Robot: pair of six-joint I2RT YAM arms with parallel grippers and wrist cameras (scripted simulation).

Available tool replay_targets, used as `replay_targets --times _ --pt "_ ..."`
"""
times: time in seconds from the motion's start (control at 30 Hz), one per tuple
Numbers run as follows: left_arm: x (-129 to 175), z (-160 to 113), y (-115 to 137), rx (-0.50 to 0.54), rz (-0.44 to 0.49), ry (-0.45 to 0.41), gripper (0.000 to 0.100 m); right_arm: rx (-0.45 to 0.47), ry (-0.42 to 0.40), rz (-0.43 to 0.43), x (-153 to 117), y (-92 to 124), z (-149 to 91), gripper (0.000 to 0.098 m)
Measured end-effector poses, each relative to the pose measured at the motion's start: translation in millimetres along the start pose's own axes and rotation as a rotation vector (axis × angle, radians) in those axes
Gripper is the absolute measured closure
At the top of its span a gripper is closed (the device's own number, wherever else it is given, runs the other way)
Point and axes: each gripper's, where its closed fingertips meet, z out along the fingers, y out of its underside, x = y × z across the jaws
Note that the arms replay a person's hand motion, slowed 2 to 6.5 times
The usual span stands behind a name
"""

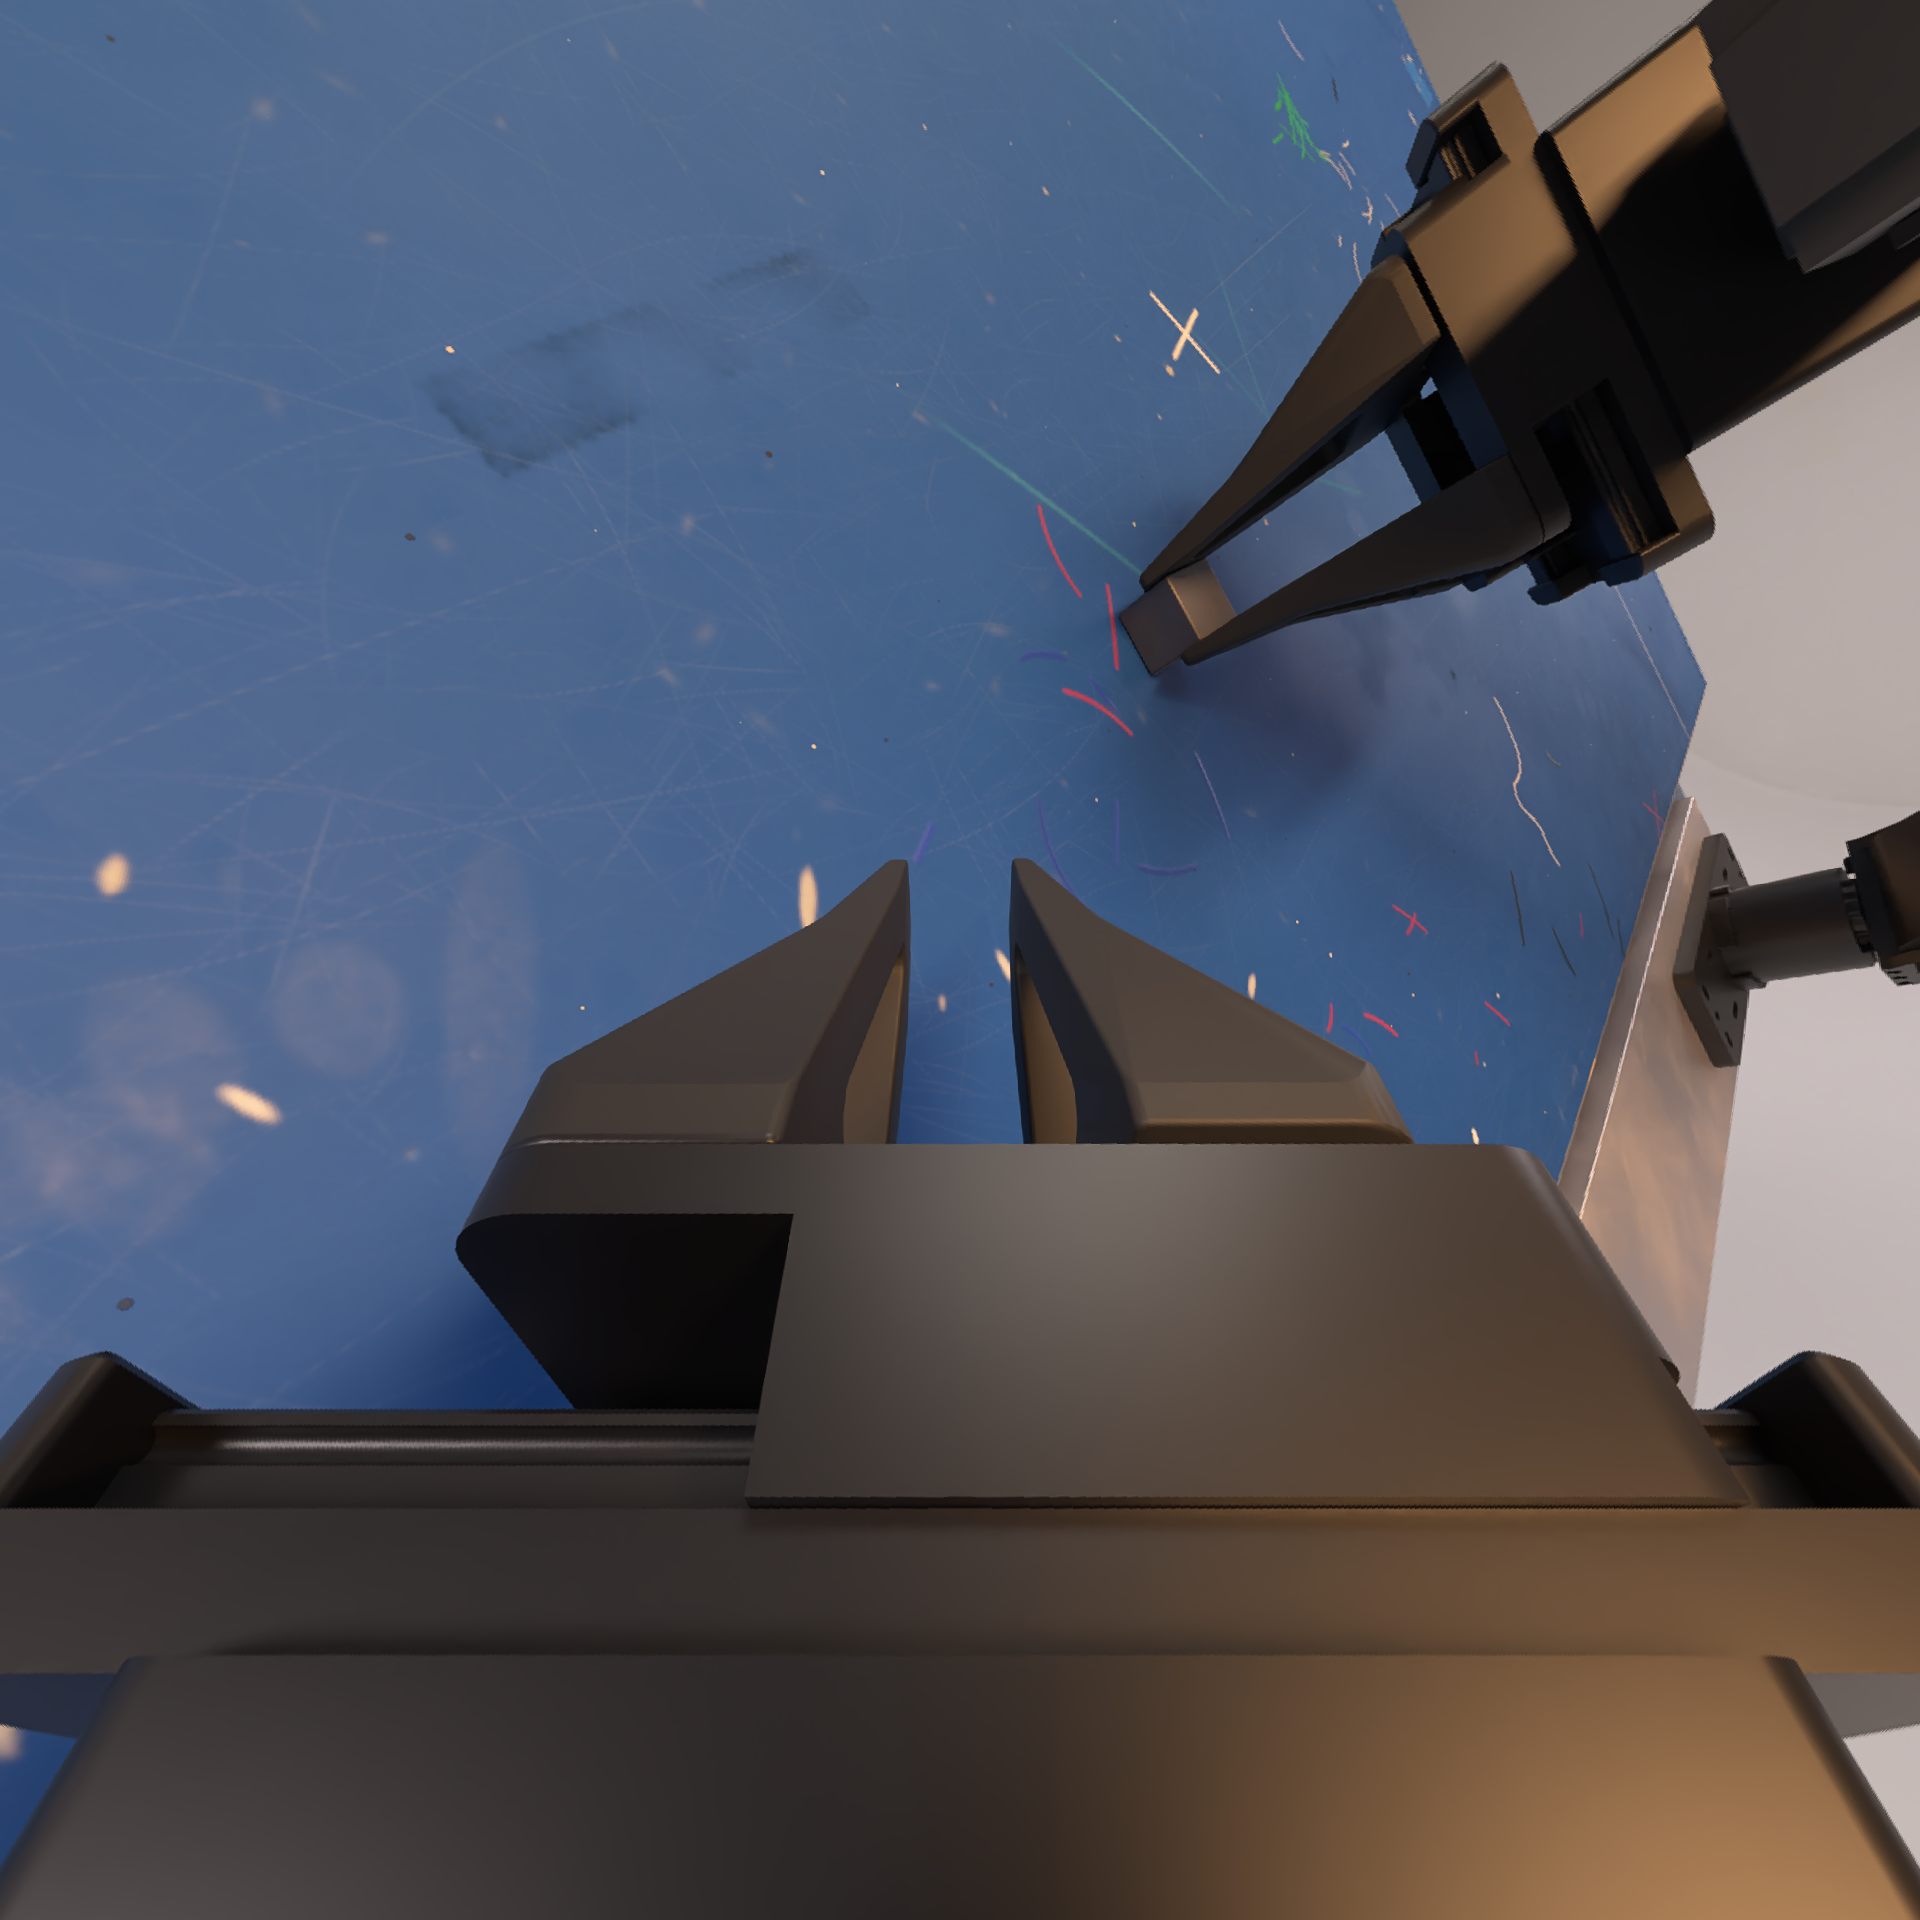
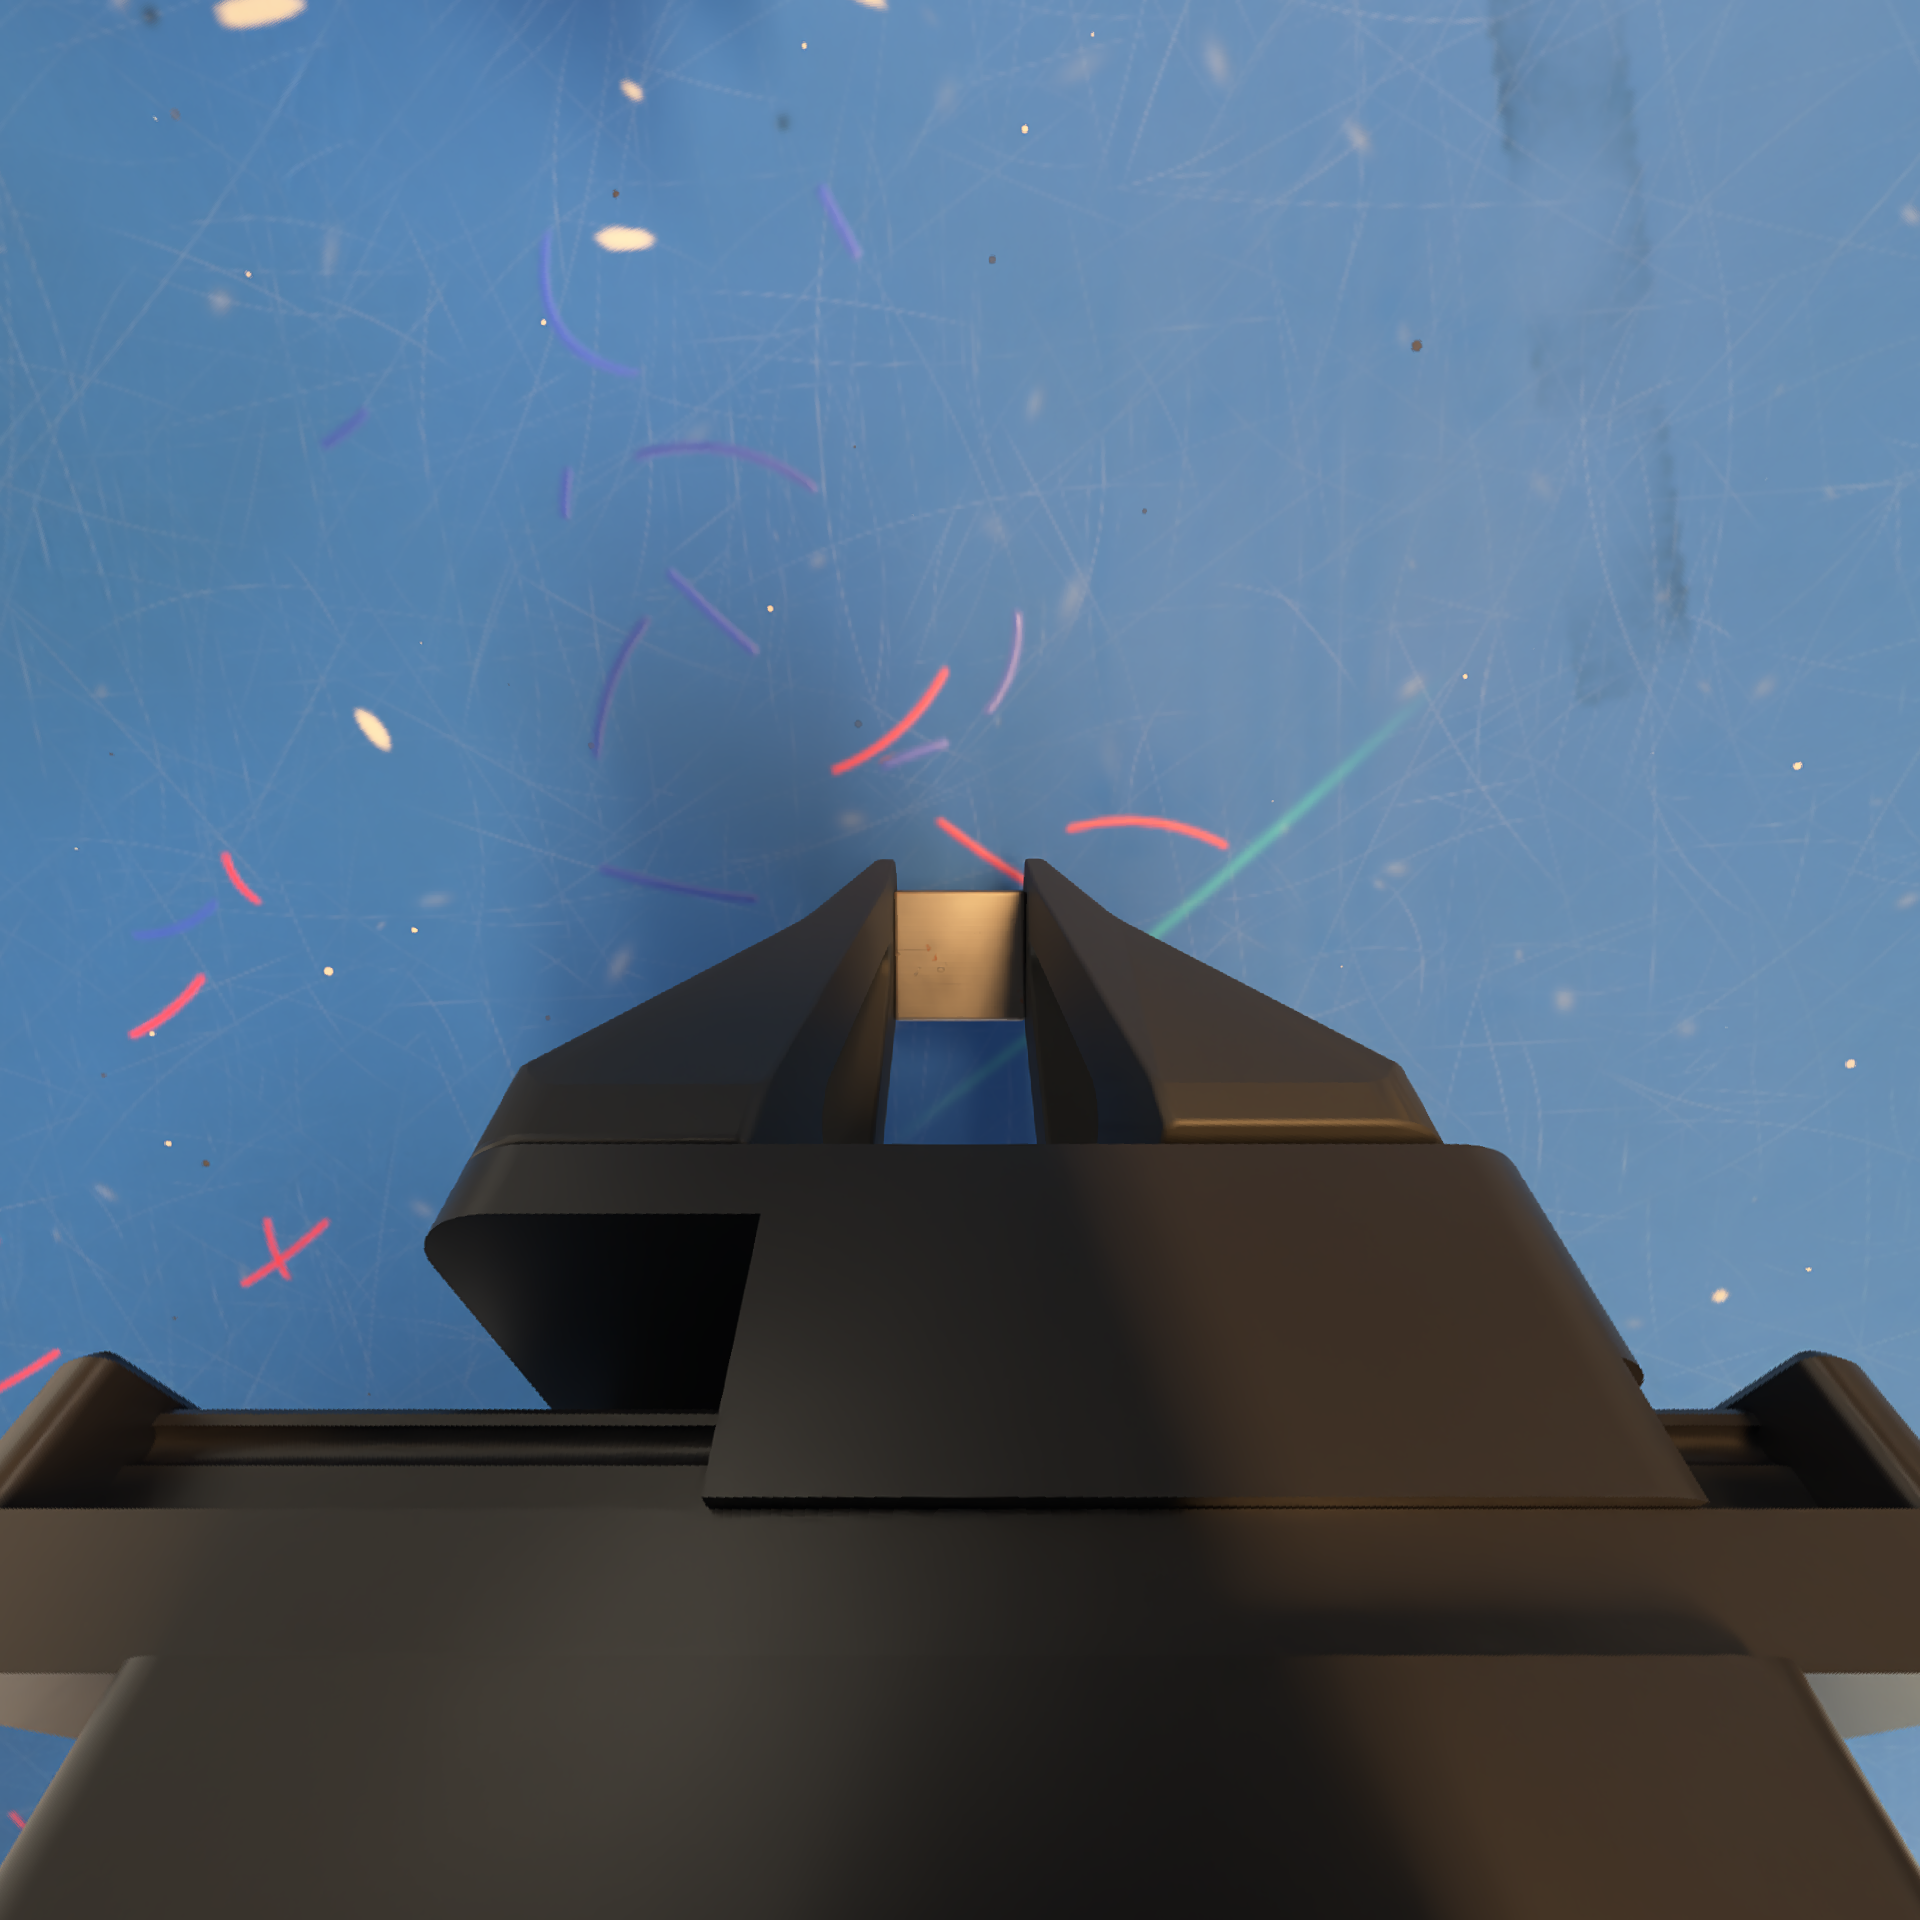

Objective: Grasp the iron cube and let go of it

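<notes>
Right pincer [image 2: 960,883]: closed on the iron cube [image 2: 958,954], which sits clamped between the two fingertips, one finger flat against each side face. Behind the cube, toward the pincer body, the gap between the fingers shows bare blue desk [image 2: 1351,416]. From the left wrist view the same cube [image 1: 1169,620] projects slightly past the tips of the right pincer [image 1: 1172,613], its lower corner at or just above the desk [image 1: 520,675]; contact with the surface cannot be confirmed. A soft shadow lies on the desk just beside the cube.

Left pincer [image 1: 960,883]: narrow gap between the fingers, nothing held. Only desk surface shows between and ahead of its tips. The cube lies ahead of it and off to its right, well apart.

Desk condition: blue, heavily scratched, with red, purple and green marks scattered around both pincers and a white cross mark [image 1: 1184,332] beyond the right pincer's fingers.
</notes>
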Motion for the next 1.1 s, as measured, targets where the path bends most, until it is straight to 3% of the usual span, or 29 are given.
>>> replay_targets --times 0.6,1.1 --pt "-1 0 0 0.002 -0.002 0.002 0.084 0.008 0.001 0.022 3 6 -6 0.0768" --pt "-1 -1 -2 0.009 0.002 0.003 0.084 0.081 0.082 0.118 29 18 -35 0.0747"
